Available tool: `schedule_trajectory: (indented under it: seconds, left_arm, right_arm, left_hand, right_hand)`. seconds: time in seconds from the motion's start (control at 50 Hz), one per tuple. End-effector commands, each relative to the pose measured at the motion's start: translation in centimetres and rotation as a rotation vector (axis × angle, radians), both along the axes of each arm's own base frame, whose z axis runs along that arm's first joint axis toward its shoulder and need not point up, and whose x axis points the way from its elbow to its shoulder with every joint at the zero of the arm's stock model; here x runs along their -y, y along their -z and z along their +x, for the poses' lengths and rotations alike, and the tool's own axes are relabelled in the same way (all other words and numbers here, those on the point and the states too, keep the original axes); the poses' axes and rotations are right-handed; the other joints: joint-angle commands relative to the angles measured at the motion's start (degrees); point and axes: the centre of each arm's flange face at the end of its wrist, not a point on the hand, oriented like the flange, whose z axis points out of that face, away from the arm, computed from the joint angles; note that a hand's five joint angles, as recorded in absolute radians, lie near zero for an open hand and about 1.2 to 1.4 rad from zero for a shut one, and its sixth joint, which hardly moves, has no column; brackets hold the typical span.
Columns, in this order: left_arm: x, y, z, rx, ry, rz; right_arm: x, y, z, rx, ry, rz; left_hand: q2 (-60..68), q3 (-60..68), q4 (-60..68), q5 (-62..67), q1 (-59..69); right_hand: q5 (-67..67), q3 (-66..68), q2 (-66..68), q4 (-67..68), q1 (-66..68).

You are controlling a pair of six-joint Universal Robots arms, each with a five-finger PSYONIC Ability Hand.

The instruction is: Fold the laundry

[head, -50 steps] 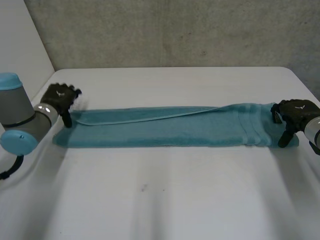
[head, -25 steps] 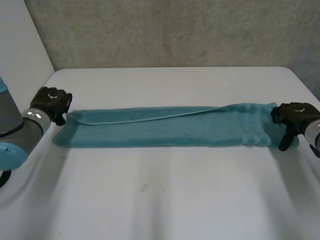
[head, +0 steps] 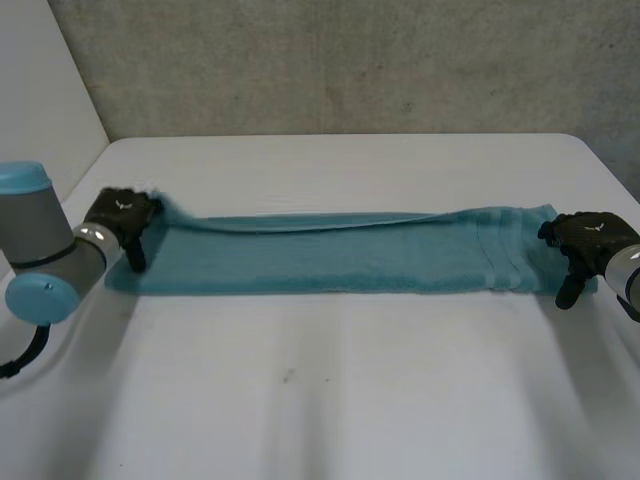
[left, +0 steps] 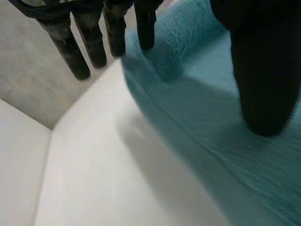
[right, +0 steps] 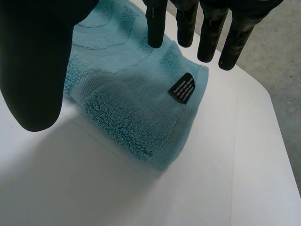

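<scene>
Towel (head: 340, 262): teal terry, folded lengthwise into a long narrow strip, lying flat across the middle of the white worktop (head: 350, 400), parallel to the grey wall (head: 350, 60). The left hand (head: 122, 215) is at the strip's left end, over its far corner. In the left wrist view its fingers (left: 70, 47) are straight, one fingertip touches the raised far edge of the cloth, and the thumb (left: 263, 70) rests on the pile well apart from them, so the hand is open and grips nothing. The right hand (head: 590, 240) is at the strip's right end. In the right wrist view its fingers (right: 209, 33) are straight above the end that carries a small black label (right: 182, 88), with the thumb (right: 37, 61) spread wide, so this hand is also open. Half a second ago the left hand was just off the left end; it is now on the corner, and the upper layer's loose edge lies nearer the far edge. The right hand has barely moved.
</scene>
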Motion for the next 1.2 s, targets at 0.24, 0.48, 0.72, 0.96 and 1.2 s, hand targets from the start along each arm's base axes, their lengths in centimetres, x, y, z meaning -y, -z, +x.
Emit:
schedule_trajectory:
  seconds: [0.24, 0.48, 0.72, 0.96, 1.2]
  left_arm:
    - [-2.5, -2.3, -0.6, -0.005, 0.016, -0.038]
    - [-8.4, -5.1, -1.0, -0.03, 0.043, -0.014]
    - [-9.2, -5.3, -1.5, -0.181, 0.014, 0.008]
    - [-9.3, -4.7, -1.4, -0.189, 0.013, -0.018]
    - [-9.5, -4.6, -1.4, -0.188, 0.013, -0.015]
  right_arm:
    - [-0.3, -0.1, 0.0, -0.012, -0.021, 0.0]
    - [-0.6, 0.9, -1.6, -0.025, -0.028, 0.03]
    - [0.9, 1.3, -1.9, 0.008, -0.079, -0.055]
    - [2.2, 3.4, -2.0, 0.004, -0.08, -0.047]
    - [4.4, 2.4, -5.0, -0.076, 0.085, -0.113]
  left_hand:
    - [-12.8, -13.08, -12.43, -12.4, -10.09]
    - [-11.79, -12.07, -11.42, -11.39, -9.08]
    - [-11.12, -11.4, -10.75, -10.72, -8.41]
    - [-11.12, -11.4, -10.75, -10.72, -8.41]
    - [-11.12, -11.4, -10.75, -10.72, -8.41]
  right_hand:
    - [-3.79, -2.25, -2.63, -3.35, -1.87]
    - [-3.79, -2.25, -2.63, -3.35, -1.87]
    - [15.31, 16.84, 16.46, 15.74, 17.22]
    - [25.73, 27.27, 26.88, 26.16, 27.65]
    - [66.21, 67.75, 67.37, 66.65, 68.13]
